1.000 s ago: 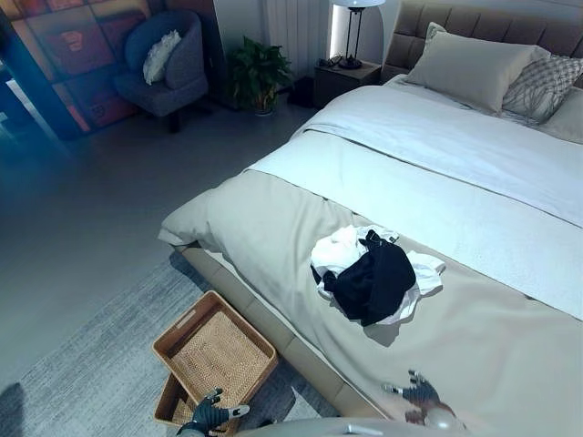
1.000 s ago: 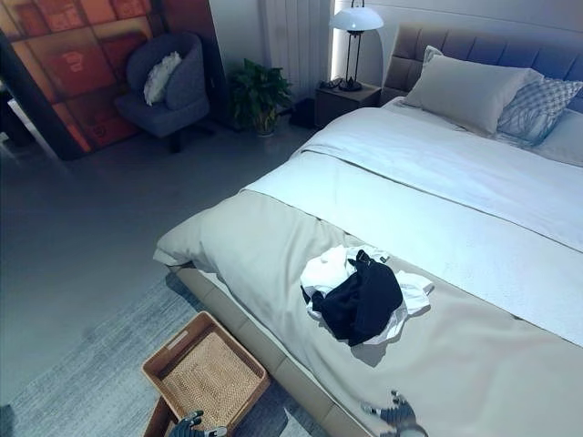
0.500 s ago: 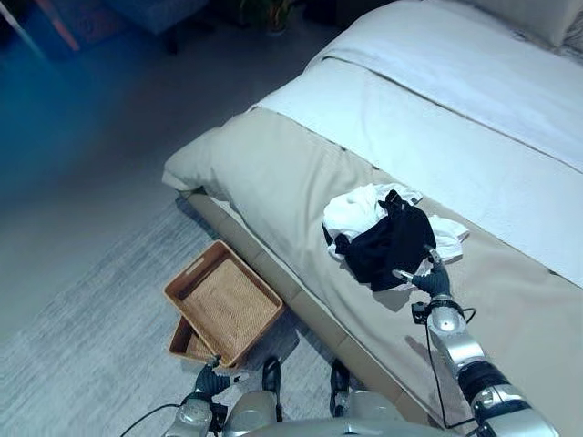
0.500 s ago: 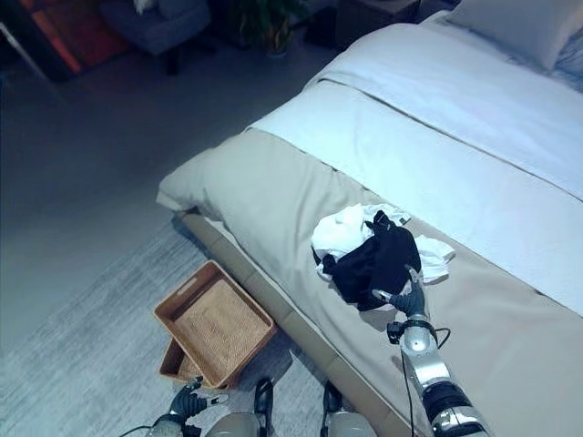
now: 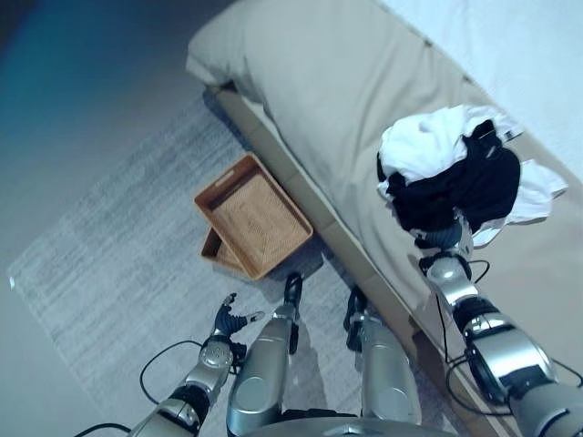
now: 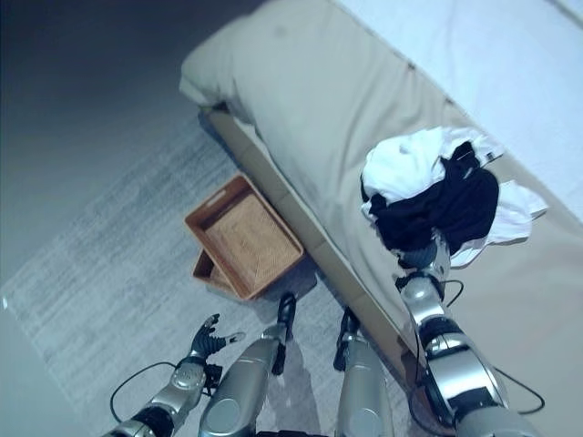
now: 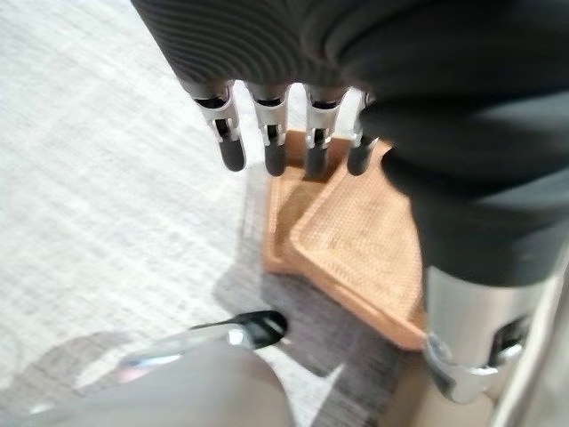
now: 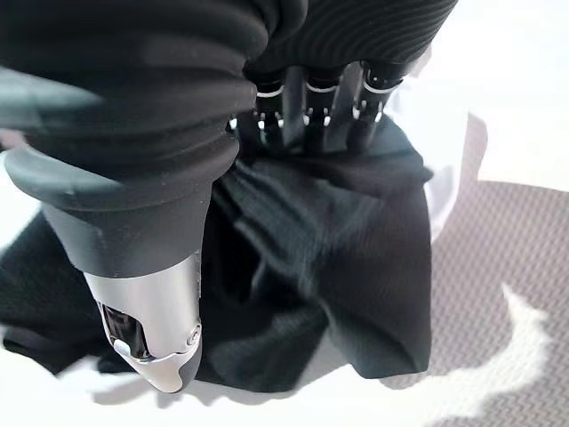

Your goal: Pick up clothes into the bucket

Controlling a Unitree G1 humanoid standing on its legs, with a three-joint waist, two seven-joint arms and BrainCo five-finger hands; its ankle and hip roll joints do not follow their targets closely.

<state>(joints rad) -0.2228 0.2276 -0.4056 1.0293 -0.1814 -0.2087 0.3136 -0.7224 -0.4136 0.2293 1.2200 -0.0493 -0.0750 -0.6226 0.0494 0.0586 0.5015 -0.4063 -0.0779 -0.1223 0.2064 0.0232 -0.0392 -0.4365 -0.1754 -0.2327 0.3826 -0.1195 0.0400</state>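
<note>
A: Nearest, what do you have?

B: The left hand (image 5: 233, 319) hangs low over the pale grey woven rug (image 5: 109, 246), fingers straight and relaxed, holding nothing. Just past it sit the shallow brown wicker baskets (image 5: 254, 215), one stacked on another, on the rug against the side of the bed (image 5: 319, 109).

A: And the clothes?

B: On the beige bedcover, near the edge: a crumpled black garment (image 5: 460, 187) lying on top of white clothes (image 5: 419, 146). The right hand (image 5: 446, 239) is at the near side of that pile. In the right wrist view its fingers (image 8: 307, 111) run down into the black cloth and the tips are hidden, so I cannot tell whether it has closed on anything.

A: So the grasp is the step in hand. How to do it well?

B: I'd judge it should gather a deep fold, black and white together if it can, since loose fabric slips from a shallow pinch. Lift clear of the bedcover so that isn't dragged along, then swing across the bed edge and down to the baskets.
</note>
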